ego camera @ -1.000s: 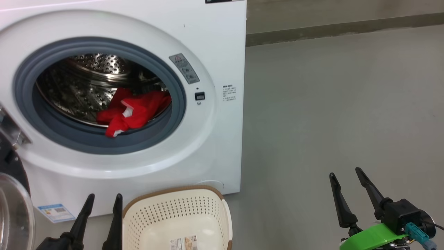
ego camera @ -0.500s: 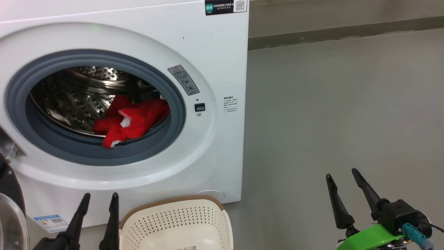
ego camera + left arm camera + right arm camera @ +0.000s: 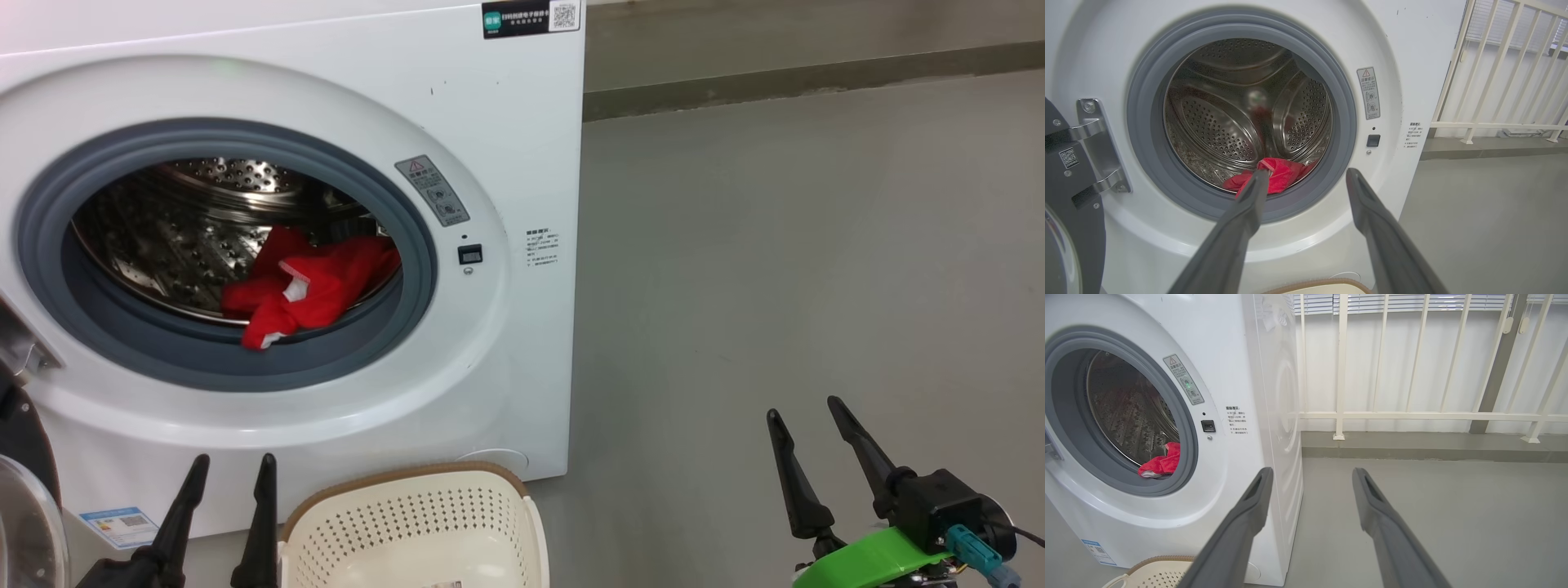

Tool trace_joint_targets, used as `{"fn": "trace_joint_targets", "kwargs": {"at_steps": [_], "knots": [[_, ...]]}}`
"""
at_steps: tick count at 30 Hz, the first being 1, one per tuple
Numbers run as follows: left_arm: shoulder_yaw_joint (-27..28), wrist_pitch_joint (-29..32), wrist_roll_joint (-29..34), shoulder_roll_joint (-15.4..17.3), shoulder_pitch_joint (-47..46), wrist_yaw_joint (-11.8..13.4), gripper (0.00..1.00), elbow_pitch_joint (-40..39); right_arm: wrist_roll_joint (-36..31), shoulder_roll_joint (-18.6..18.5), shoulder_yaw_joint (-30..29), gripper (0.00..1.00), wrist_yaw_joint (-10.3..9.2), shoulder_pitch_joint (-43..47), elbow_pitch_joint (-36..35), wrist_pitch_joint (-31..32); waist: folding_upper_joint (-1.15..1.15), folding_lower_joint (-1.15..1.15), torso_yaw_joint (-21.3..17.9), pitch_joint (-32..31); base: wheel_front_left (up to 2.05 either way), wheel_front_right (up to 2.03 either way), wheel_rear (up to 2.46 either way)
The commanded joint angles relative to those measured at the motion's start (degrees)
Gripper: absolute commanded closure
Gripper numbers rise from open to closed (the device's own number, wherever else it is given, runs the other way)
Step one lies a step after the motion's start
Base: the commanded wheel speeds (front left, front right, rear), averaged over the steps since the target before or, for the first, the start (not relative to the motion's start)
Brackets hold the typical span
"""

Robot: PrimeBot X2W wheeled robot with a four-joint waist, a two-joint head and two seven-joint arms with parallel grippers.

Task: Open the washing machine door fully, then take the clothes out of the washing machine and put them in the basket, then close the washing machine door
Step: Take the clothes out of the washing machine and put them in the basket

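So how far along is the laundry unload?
Done: the washing machine door is swung wide open at the left. In hand: nothing; left gripper and right gripper are both open and empty. Left: the red clothes lie in the drum, the basket shows none, and the door needs closing.

The left pincer [image 3: 233, 459] and right pincer [image 3: 802, 407] each have two long, tapering black fingers [image 3: 798, 482]. Behind the right one are a boxy black housing [image 3: 939, 498], a bright green bracket [image 3: 873, 557] and a teal plug [image 3: 976, 547].
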Motion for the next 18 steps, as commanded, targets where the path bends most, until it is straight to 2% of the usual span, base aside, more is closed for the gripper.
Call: {"fn": "trace_joint_targets", "kwargs": {"at_steps": [1,11,18], "knots": [[1.99,-0.7,0.47,0.39,-1.6,-0.32,0.0,-1.18,0.69,-0.42,1.2,0.0,0.36,-1.81,-1.41,-0.37,0.0,0.0,0.04,-0.01,0.0,0.0,0.0],[3.59,-0.7,1.06,-0.16,-2.46,-0.32,0.0,-0.45,0.57,-0.42,1.48,0.0,0.36,-1.65,-1.58,-0.37,0.0,0.0,0.34,0.45,0.0,0.0,0.0],[3.77,-0.7,-0.84,-1.29,-5.18,-0.32,0.0,1.81,0.08,-0.42,1.25,0.0,0.36,-1.95,-2.09,-0.37,0.0,0.0,0.71,2.27,0.0,0.0,0.0]]}}
